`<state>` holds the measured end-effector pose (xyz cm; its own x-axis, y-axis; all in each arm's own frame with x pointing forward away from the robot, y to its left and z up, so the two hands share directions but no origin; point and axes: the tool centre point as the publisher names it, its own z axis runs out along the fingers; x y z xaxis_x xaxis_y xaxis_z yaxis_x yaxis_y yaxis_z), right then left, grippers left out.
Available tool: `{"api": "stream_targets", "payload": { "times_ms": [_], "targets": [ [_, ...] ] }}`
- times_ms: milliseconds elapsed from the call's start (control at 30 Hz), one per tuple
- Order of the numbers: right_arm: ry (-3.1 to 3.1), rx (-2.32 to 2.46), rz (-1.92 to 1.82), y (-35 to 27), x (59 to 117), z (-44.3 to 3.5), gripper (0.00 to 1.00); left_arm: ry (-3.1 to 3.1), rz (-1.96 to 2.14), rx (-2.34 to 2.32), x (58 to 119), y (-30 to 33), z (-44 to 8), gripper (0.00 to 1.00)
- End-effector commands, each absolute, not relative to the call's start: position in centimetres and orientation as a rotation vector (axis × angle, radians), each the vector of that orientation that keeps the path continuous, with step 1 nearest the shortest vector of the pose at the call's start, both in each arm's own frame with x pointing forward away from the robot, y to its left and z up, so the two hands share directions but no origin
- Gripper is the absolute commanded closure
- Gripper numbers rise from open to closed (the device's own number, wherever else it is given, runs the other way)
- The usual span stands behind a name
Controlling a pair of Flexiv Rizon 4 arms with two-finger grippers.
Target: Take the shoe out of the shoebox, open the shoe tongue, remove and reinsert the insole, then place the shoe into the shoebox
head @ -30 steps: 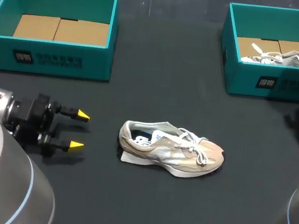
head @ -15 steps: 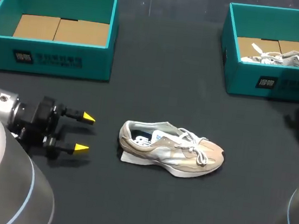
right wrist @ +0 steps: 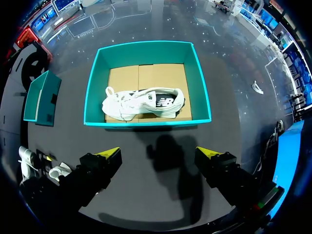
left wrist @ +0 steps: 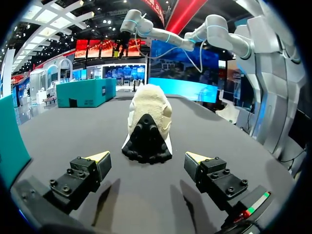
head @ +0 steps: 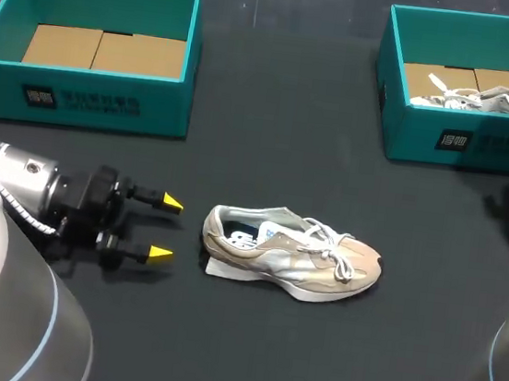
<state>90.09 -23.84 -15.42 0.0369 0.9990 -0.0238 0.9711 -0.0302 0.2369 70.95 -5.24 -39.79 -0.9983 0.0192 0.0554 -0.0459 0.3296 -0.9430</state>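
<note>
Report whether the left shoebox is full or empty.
Empty: the left shoebox shows only its bare cardboard floor, while the beige shoe lies out on the table.

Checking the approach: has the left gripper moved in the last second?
Yes. The left gripper has slid toward the heel of the shoe on the table; the shoe itself has not shifted.

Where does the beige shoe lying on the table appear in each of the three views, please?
Head view: beige shoe at the middle of the table, toe toward my right.
Left wrist view: straight ahead of the left gripper, heel facing it.
Right wrist view: pale bits beside the right gripper may be it; cannot tell.
Shared landmark: the teal shoebox holding the white shoe.
</note>
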Motion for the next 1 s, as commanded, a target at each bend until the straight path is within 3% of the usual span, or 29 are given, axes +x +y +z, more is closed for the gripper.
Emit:
{"api": "stream_targets", "payload": {
  "times_ms": [33,1000],
  "targets": [
    [2.045,2.118,0.219,-23.8,90.1,-15.5,0.00,-2.508,1.781,0.015,71.6,-6.3,-40.2,0.00],
    [2.045,2.118,0.219,-23.8,90.1,-15.5,0.00,-2.476,1.787,-0.022,71.5,-10.7,-40.4,0.00]
  ]
}}
